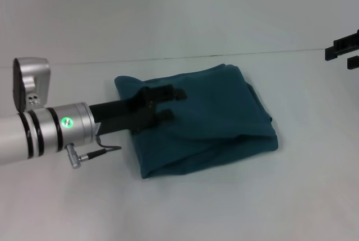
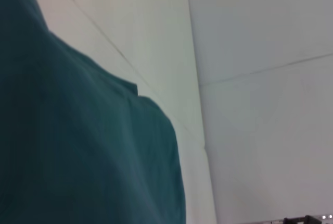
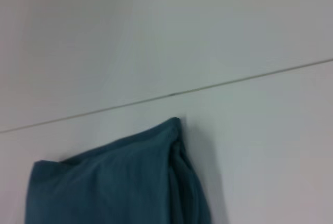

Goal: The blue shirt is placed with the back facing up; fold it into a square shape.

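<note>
Blue shirt [image 1: 219,117] lies folded into a rough square bundle (layered edges visible along its near and right sides) on the white counter [image 1: 179,213]. Left claw [image 1: 171,104] rests over the shirt's left portion, fingers parted, gripping nothing. Right claw [image 1: 343,50] sits well apart at the far right, its fingers parted, holding nothing.
</note>
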You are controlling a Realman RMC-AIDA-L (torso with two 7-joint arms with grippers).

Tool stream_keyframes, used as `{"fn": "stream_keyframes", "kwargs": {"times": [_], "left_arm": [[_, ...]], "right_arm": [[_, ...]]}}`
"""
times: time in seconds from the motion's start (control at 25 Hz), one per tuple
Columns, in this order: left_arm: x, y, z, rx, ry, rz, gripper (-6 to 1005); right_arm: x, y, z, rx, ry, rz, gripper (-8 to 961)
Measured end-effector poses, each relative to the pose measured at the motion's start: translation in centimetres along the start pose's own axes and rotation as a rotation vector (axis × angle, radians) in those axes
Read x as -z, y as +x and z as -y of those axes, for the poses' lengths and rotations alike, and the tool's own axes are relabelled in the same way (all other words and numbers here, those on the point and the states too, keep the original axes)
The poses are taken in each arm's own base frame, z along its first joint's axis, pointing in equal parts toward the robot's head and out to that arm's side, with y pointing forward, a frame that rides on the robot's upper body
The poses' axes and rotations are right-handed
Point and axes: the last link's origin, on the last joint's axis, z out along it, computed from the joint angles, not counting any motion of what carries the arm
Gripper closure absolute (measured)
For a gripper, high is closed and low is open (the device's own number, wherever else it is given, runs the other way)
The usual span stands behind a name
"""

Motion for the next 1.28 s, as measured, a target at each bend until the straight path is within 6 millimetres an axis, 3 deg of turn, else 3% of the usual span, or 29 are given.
{"fn": "stream_keyframes", "kwargs": {"times": [0.4, 0.6, 0.84, 1.04, 1.28], "left_arm": [[-0.9, 0.1, 1.4, -0.025, 0.102, -0.031, 326], [-1.5, -0.8, 2.6, -0.029, 0.171, -0.008, 326], [-1.8, -1.4, 2.4, -0.048, 0.168, 0.033, 327], [0.8, 0.0, 0.9, -0.176, 0.112, 0.034, 326], [2.5, 1.5, 0.4, -0.433, 0.26, 0.089, 312]], "right_arm": [[-0.5, -0.1, -0.2, 0.012, 0.025, -0.014, 248], [-0.5, 0.1, 0.0, 0.007, 0.027, -0.016, 247], [-0.5, 0.3, 0.2, 0.004, 0.031, -0.018, 247], [-0.5, 0.5, 0.4, 0.006, 0.03, -0.026, 247], [-0.6, 0.5, 0.3, 0.017, 0.032, -0.036, 247]]}}
